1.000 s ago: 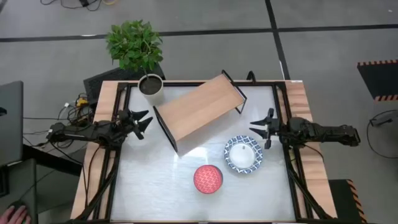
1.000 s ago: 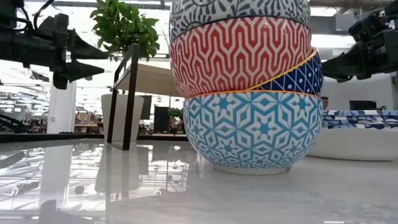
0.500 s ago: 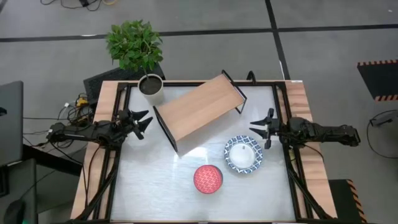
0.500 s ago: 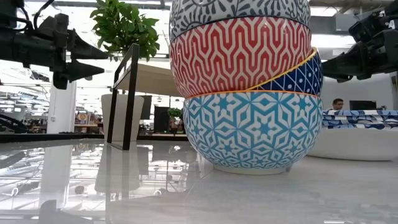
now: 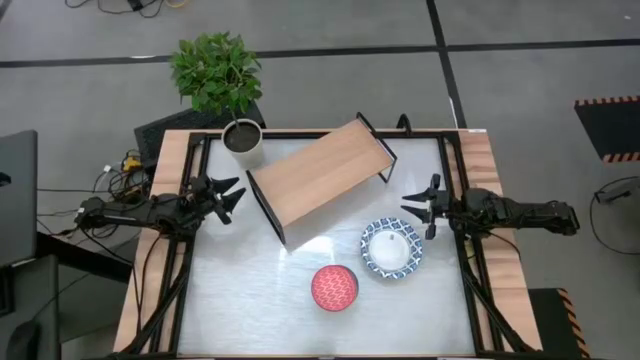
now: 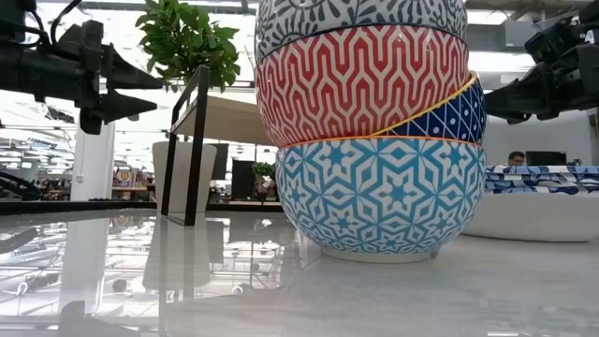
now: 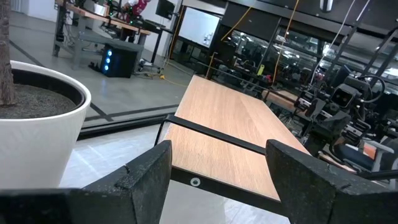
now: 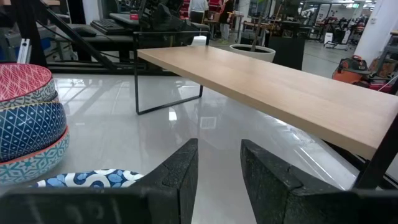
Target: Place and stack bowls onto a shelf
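The shelf (image 5: pixel 320 178), a light wooden plank on thin black legs, stands askew at the middle of the table's far half. A stack of several nested patterned bowls (image 5: pixel 335 287) rests on its foot (image 6: pixel 379 253) near the front centre. To its right, wide blue-and-white bowls (image 5: pixel 391 248) with a white centre sit on the table. My left gripper (image 5: pixel 228 195) hovers open at the left edge, level, facing the shelf (image 7: pixel 236 130). My right gripper (image 5: pixel 418 207) hovers open at the right edge, above the wide bowls (image 8: pixel 93 179), with nothing between its fingers.
A white plant pot (image 5: pixel 243 140) with dark soil stands at the far left corner, close to the shelf's left end. A leafy green plant (image 5: pixel 215 70) grows from the pot. Bare tabletop (image 5: pixel 230 290) lies at the front left.
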`<action>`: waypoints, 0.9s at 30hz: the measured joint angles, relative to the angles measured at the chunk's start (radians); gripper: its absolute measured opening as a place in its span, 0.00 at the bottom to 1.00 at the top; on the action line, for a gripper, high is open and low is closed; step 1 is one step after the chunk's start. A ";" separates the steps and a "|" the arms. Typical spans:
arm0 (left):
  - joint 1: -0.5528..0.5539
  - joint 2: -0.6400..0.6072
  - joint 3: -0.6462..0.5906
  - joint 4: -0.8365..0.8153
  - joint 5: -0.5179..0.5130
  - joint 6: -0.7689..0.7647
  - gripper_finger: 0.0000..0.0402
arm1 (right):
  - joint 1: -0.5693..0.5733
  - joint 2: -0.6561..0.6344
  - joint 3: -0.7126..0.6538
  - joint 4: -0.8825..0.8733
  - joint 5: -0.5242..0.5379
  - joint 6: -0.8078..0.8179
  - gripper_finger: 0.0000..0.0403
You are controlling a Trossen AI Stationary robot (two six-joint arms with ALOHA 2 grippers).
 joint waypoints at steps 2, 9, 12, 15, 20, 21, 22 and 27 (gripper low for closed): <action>0.000 0.000 0.000 0.000 0.000 0.000 0.61 | 0.000 0.000 0.000 0.000 0.000 0.000 0.37; 0.000 0.000 0.000 0.000 0.000 0.000 0.61 | 0.000 0.000 0.000 0.000 0.000 0.000 0.37; 0.000 0.000 0.000 0.000 -0.001 0.000 0.61 | 0.000 0.000 0.000 0.000 0.000 0.000 0.37; 0.000 0.000 0.000 0.000 0.003 -0.005 0.61 | 0.000 0.000 0.000 0.000 0.000 0.000 0.37; 0.001 0.000 0.000 0.009 -0.039 -0.111 0.61 | 0.000 0.000 0.000 0.000 0.000 0.000 0.37; 0.001 0.000 0.000 0.008 -0.051 -0.137 0.61 | 0.000 0.000 0.000 0.000 0.000 0.000 0.37; 0.001 0.000 0.000 0.008 -0.059 -0.170 0.61 | 0.000 0.000 0.000 0.000 0.000 0.000 0.37; 0.001 0.000 0.000 -0.003 -0.053 -0.333 0.61 | 0.000 0.000 0.000 0.000 0.000 0.000 0.37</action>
